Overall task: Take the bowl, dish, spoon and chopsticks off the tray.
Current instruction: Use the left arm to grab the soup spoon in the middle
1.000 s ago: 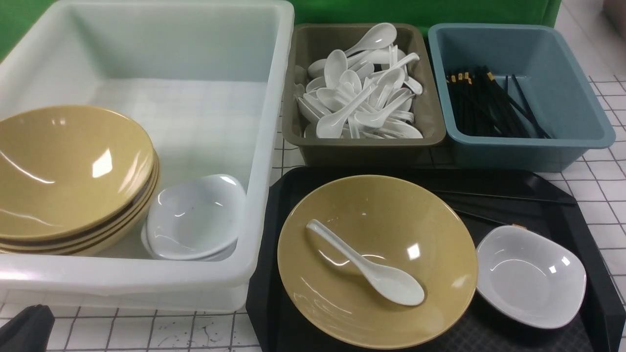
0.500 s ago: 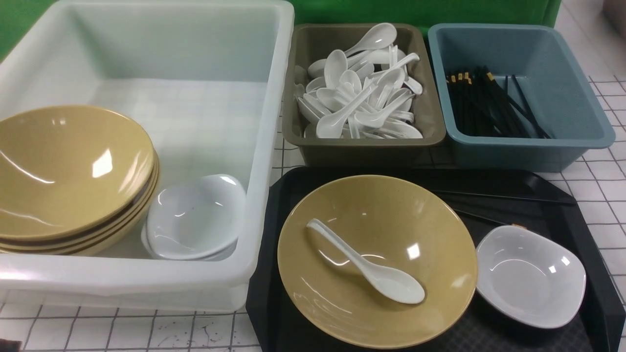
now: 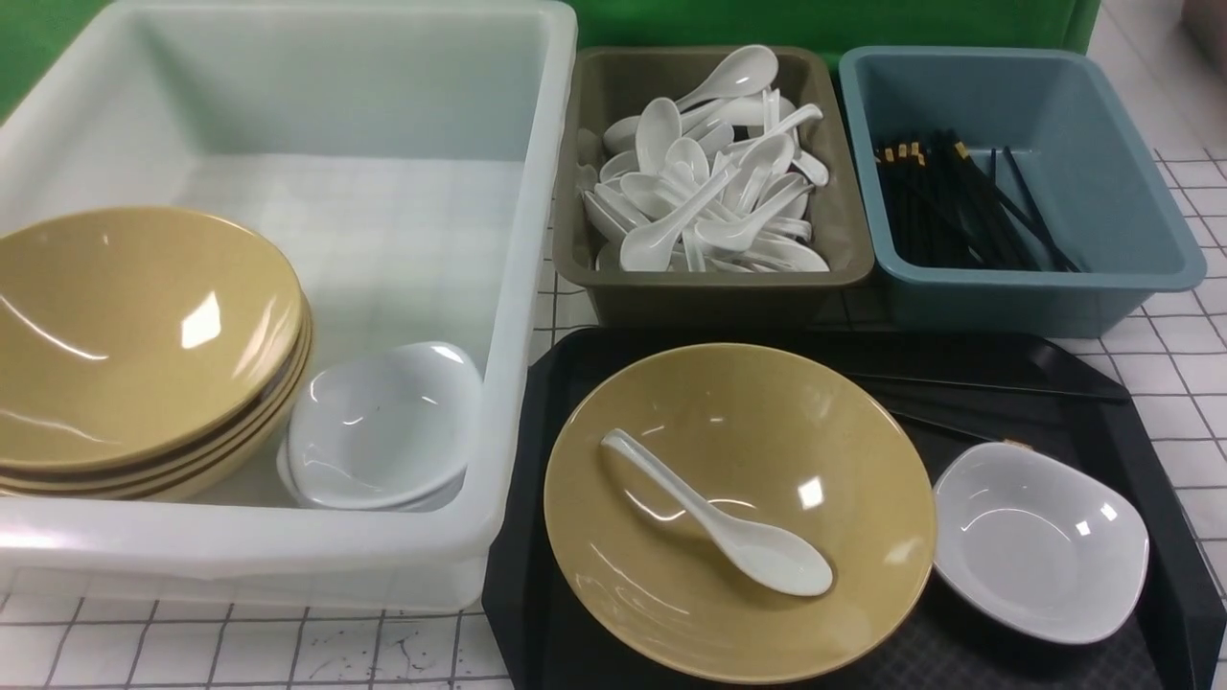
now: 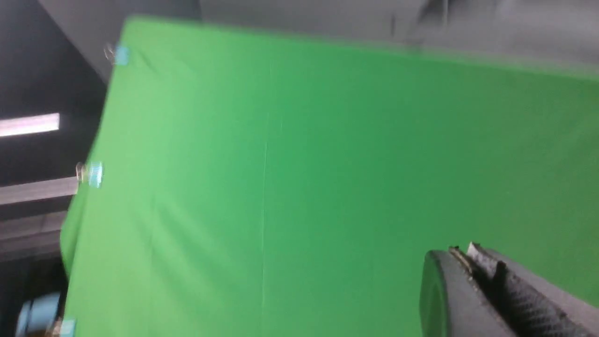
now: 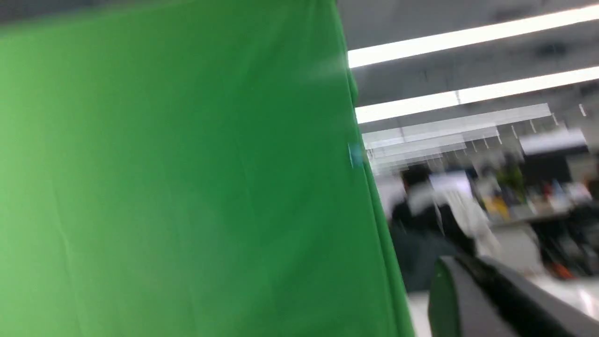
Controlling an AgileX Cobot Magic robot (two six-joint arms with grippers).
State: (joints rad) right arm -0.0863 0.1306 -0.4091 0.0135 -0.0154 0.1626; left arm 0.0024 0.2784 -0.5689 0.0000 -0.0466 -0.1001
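Only frontally tray (image 3: 959, 353), wrist-side left pincer (image 4: 466, 255) closed

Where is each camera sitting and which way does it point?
Front: between the arms, looking forward and down on the tray, bowl and tubs; no robot part shows.
Left wrist: on the left arm, facing the green backdrop; left gripper, fingers together.
Right wrist: on the right arm, facing the backdrop's edge and a blurred room; right gripper shows.
Shared: all see the green backdrop.

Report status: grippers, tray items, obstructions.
Shut, empty: left gripper, right gripper. On tray: bowl holding spoon, dish, chopsticks. Nothing blocking.
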